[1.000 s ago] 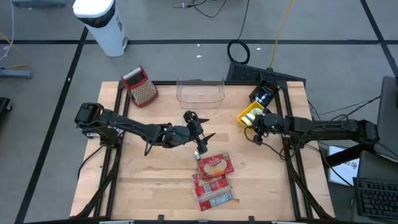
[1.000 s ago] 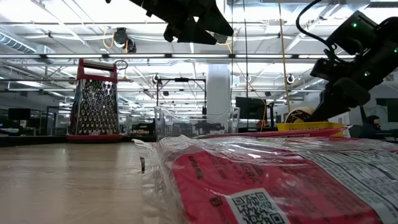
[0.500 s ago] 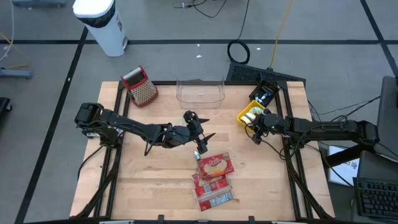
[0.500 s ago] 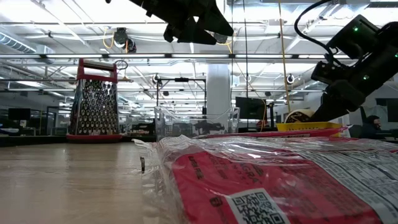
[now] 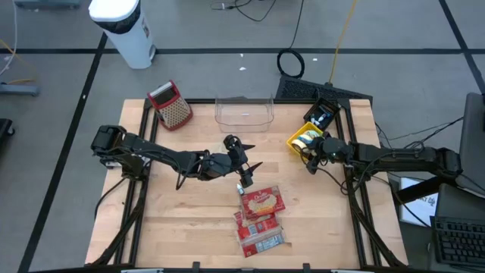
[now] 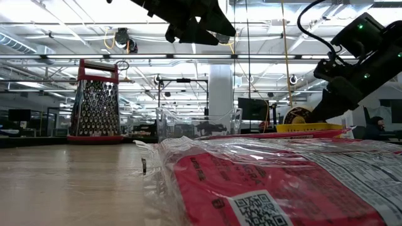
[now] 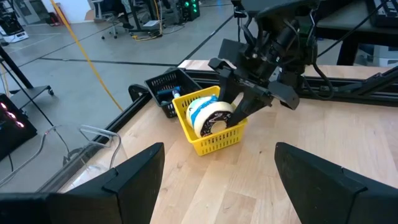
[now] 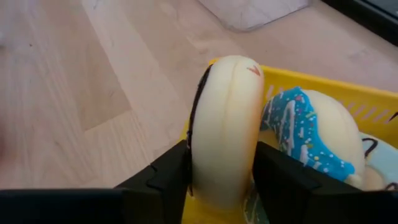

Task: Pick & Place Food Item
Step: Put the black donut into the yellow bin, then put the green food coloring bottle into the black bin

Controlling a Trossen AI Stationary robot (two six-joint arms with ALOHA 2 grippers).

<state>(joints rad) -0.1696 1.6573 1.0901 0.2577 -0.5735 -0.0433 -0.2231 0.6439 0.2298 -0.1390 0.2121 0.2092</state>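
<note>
my right claw (image 8: 224, 180) sits at the yellow basket (image 5: 305, 141) on the right side of the table, its two fingers either side of a pale donut (image 8: 225, 127) standing on edge at the basket's near rim. the fingers look close against its sides, but i cannot tell whether they are pressing it or have just let go. beside it, deeper in the basket, lies a blue-iced donut (image 8: 311, 134). to do this step well, i judge i should make sure the pale donut rests wholly inside the rim before i part wider, then back straight off so neither finger drags it over the edge. my left claw (image 5: 244, 168) hangs spread wide over the middle of the table, just beyond the red snack packets (image 5: 260, 216), waiting.
</note>
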